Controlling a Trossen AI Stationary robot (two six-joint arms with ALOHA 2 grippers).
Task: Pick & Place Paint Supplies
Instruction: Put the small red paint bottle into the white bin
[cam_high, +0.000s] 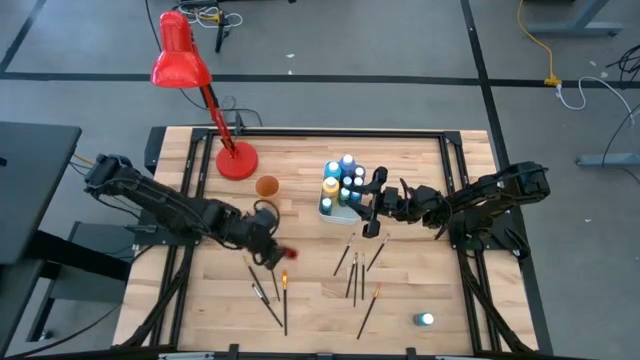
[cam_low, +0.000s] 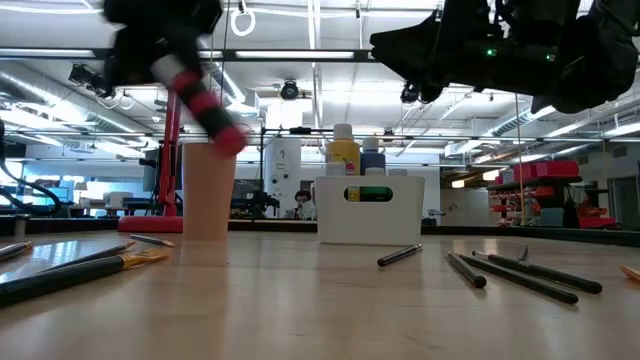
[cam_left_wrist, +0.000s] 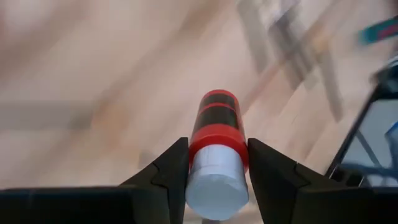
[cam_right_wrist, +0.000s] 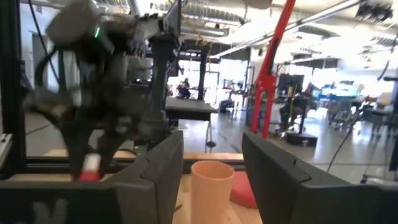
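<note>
Left end effector (cam_left_wrist: 214, 177) gripping red paint bottle (cam_left_wrist: 216, 155) with black bands

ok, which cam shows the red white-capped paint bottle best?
Left wrist view: red white-capped paint bottle fills the frame, clamped between the left gripper fingers. High view shows a red speck, low view a blur.

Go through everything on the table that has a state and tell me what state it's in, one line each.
Left tool: shut on the red paint bottle, lifted off the table.
Red paint bottle: capped, held between the fingers.
Right tool: open, empty, beside the white caddy.
White caddy: upright, holding several capped bottles.
Tan cup: upright.
Brushes: lying loose on the table.
Teal bottle: alone near the front edge.
Red desk lamp: standing; lit or not, can't tell.
</note>
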